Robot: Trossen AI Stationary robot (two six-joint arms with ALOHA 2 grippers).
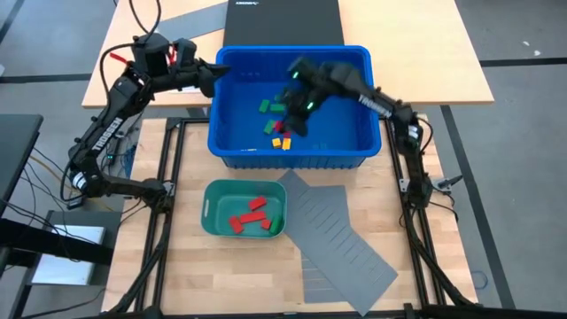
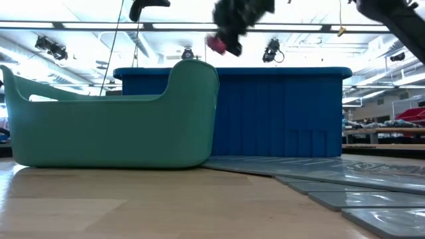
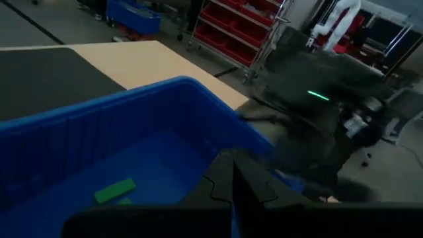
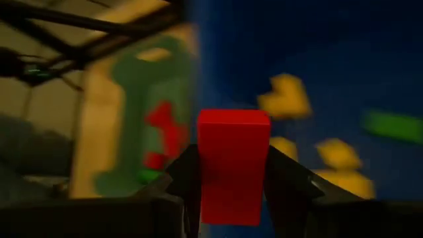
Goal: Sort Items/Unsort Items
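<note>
A red block (image 4: 233, 158) is held in my right gripper (image 4: 233, 198), which hangs over the middle of the blue bin (image 1: 232, 152). In the low view, block (image 2: 217, 44) and gripper (image 2: 234, 18) are above the bin's rim. Green and yellow blocks (image 1: 276, 140) lie on the bin's floor. More red blocks (image 1: 248, 217) lie in the teal tray (image 1: 211, 213) nearer the front. My left gripper (image 1: 223, 69) is shut with nothing in it, over the bin's far left corner; the left wrist view shows a green block (image 3: 115, 190) off to the left of its fingers. My right gripper pinches the red block's two opposite sides (image 4: 205, 172) between its two fingers (image 4: 284, 182). The block's free end sticks out past the fingertips. The fingers slant down from the table's right side. The block is lifted clear above the bin.
A grey slotted sheet (image 1: 341, 239) lies slanting on the wooden table, from the bin's near wall toward the front right. A black case (image 1: 283, 19) lies behind the bin. The tray stands just in front of the bin's left half.
</note>
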